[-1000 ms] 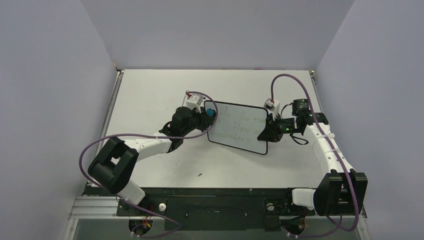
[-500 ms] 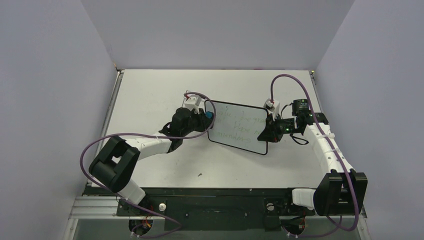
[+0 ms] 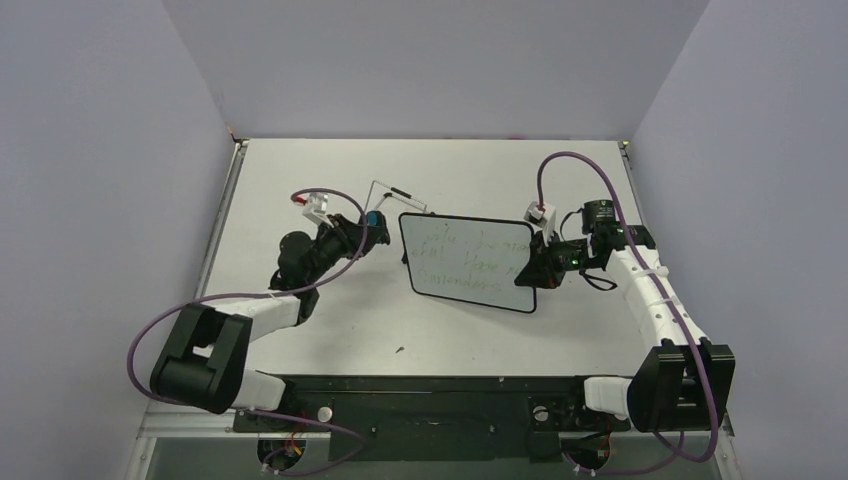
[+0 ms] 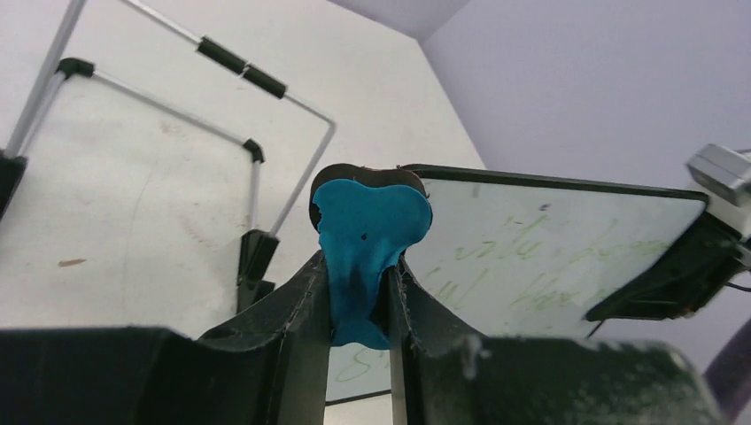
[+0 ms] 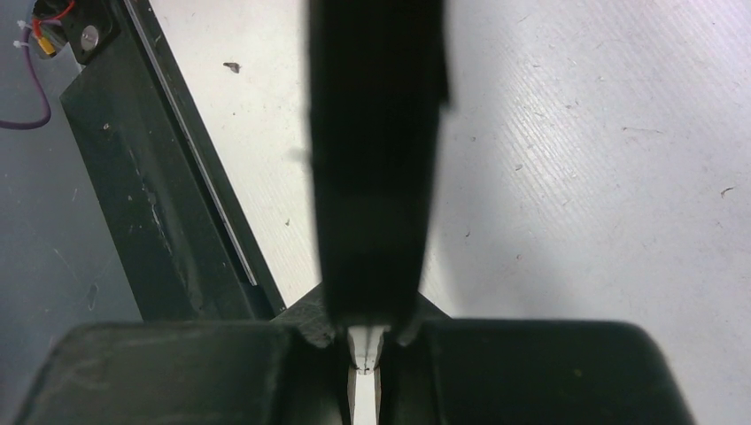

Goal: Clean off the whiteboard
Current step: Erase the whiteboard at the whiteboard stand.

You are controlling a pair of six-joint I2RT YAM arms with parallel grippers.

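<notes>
You're working in a robotics lab cell: the left arm (image 3: 262,308) and right arm (image 3: 652,292) mount on a black rail (image 3: 430,386) edging a scuffed white counter (image 3: 470,170), plain lavender panels (image 3: 430,60) wall 3 sides, and purple cable (image 3: 570,154) loops off each arm.

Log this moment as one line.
left end effector: shut on blue eraser, left of whiteboard | right end effector: shut on whiteboard, right edge | green writing: unerased

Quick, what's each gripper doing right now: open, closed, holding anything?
Left gripper: closed, holding the blue eraser.
Right gripper: closed, clamping the whiteboard by its right edge.
</notes>
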